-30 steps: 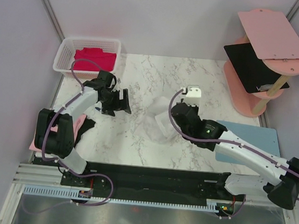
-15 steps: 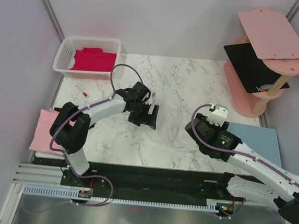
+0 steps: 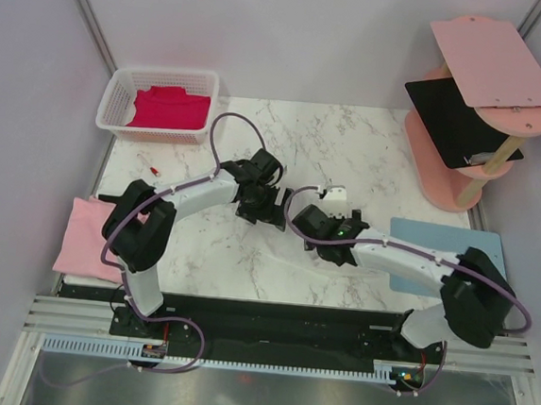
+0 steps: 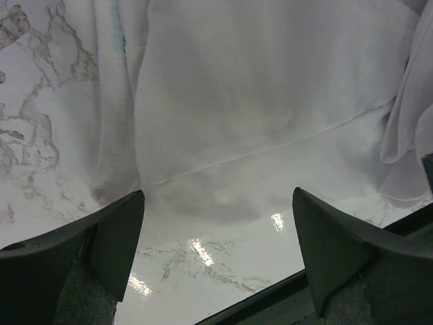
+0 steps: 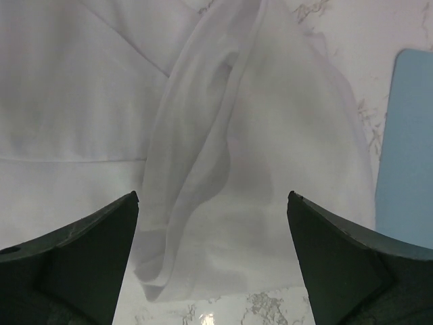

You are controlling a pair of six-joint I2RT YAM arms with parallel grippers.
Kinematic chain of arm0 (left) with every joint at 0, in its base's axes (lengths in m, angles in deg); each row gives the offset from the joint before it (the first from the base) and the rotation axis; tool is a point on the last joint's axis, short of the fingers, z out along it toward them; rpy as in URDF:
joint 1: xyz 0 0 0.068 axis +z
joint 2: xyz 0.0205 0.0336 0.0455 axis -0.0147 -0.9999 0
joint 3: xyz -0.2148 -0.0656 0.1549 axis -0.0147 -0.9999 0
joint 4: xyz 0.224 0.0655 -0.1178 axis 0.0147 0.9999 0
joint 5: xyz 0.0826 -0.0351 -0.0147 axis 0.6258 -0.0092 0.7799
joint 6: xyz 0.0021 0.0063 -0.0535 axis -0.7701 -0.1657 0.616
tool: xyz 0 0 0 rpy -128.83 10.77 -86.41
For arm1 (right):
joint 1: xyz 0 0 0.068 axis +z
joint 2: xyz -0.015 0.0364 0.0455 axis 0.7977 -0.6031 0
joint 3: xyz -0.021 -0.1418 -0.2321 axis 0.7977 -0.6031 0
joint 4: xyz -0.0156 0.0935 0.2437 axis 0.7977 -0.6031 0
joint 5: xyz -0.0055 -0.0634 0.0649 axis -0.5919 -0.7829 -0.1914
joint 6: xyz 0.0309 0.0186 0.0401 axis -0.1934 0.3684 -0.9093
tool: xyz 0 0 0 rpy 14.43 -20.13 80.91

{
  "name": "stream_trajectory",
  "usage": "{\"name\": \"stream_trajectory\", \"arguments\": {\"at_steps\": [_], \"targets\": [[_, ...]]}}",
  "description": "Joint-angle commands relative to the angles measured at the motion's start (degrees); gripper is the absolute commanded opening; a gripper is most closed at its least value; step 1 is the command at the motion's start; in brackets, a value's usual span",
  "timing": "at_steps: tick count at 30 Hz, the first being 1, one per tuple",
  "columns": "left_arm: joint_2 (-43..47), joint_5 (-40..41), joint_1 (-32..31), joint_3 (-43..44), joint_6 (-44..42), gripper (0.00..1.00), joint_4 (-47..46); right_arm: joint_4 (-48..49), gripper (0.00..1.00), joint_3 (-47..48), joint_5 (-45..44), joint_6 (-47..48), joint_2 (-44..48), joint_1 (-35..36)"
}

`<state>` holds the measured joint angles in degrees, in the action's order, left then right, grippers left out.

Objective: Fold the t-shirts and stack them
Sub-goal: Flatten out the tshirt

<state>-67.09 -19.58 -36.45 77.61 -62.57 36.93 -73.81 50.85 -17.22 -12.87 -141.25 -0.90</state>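
A rumpled white t-shirt (image 4: 237, 88) lies at table centre. The left gripper (image 4: 216, 217) and the right gripper (image 5: 213, 210) hover close together over it, wide open and empty. The fold seems unstarted; next, each should pinch an edge.

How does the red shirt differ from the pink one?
The red shirt is deep magenta, while the pink shirt is pale. The red shirt lies inside a white basket at the far left corner of the table; the pink shirt lies uncontained at the near left edge. Only the pink one looks folded flat.
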Motion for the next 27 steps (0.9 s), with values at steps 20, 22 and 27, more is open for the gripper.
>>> {"name": "stream_trajectory", "arguments": {"at_steps": [20, 22, 27], "targets": [[-7.19, 7.19, 0.82, 2.59, 2.37, 0.94, -0.78, -4.96, 0.0, 4.98, -17.7, -4.94, 3.74, -0.06], [-8.07, 7.19, 1.0, 2.76, 2.54, 0.8, -0.69, -8.4, 0.0, 2.62, -19.11, -9.49, 10.51, -0.41], [-9.83, 7.71, 1.52, 3.12, 2.98, 0.02, -0.42, -14.71, 0.0, -6.6, -18.59, -19.88, 27.89, -2.61]]}}
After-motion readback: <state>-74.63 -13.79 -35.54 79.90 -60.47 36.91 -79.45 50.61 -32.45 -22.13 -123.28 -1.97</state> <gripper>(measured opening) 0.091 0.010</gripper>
